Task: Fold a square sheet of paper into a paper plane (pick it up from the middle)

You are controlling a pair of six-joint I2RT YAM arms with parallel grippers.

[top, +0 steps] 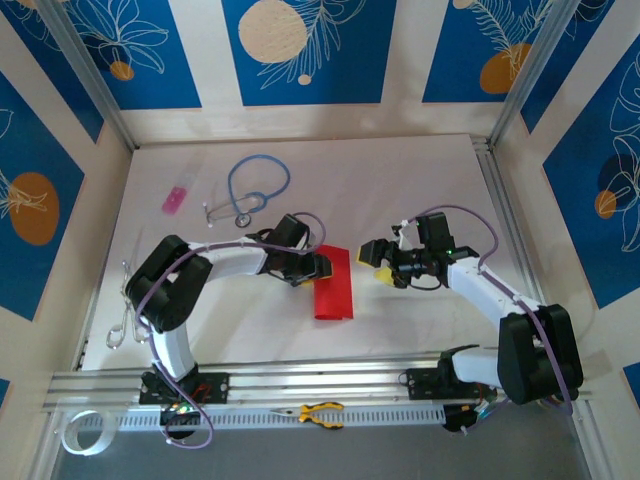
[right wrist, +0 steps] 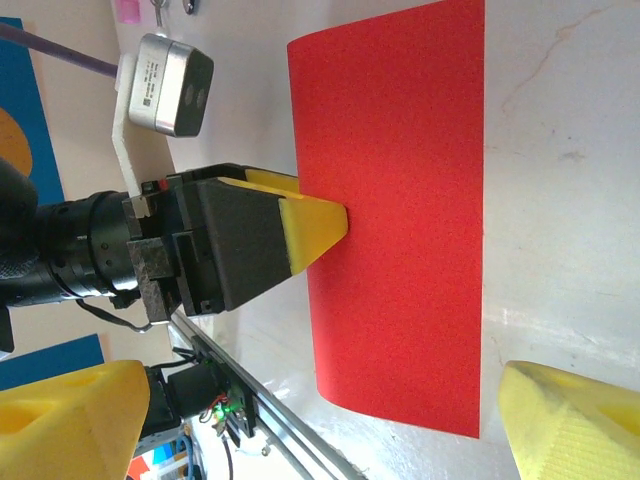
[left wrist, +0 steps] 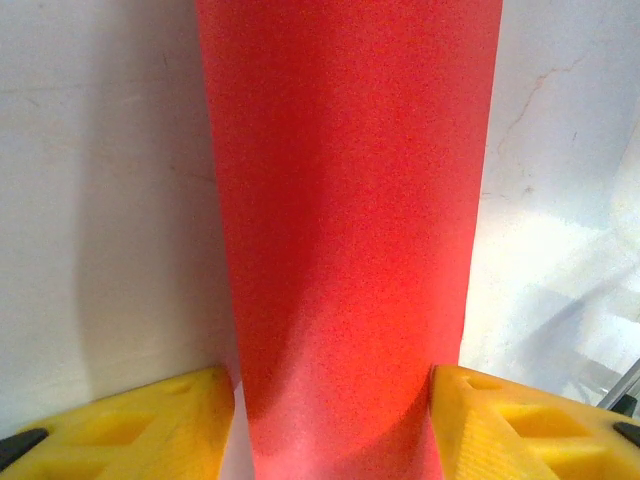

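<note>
The square sheet of paper (top: 335, 290) is bright red and lies flat on the white table as a folded, upright rectangle. The paper plane is out of view. My left gripper (top: 312, 267) sits at the sheet's upper left edge. In the left wrist view its jaws (left wrist: 335, 420) stand open with the red paper (left wrist: 350, 200) running between the yellow fingertips (left wrist: 150, 420), a thin gap on the left side. My right gripper (top: 373, 262) hovers just right of the sheet, open and holding nothing. In its wrist view the paper (right wrist: 400, 200) lies ahead of the open right gripper (right wrist: 320, 415).
A blue stethoscope (top: 255, 190) and a small pink item (top: 175, 200) lie at the back left. Scissors (top: 122, 320) rest by the left wall. Yellow-handled pliers (top: 320, 412) and a tape roll (top: 85, 430) sit on the near rail.
</note>
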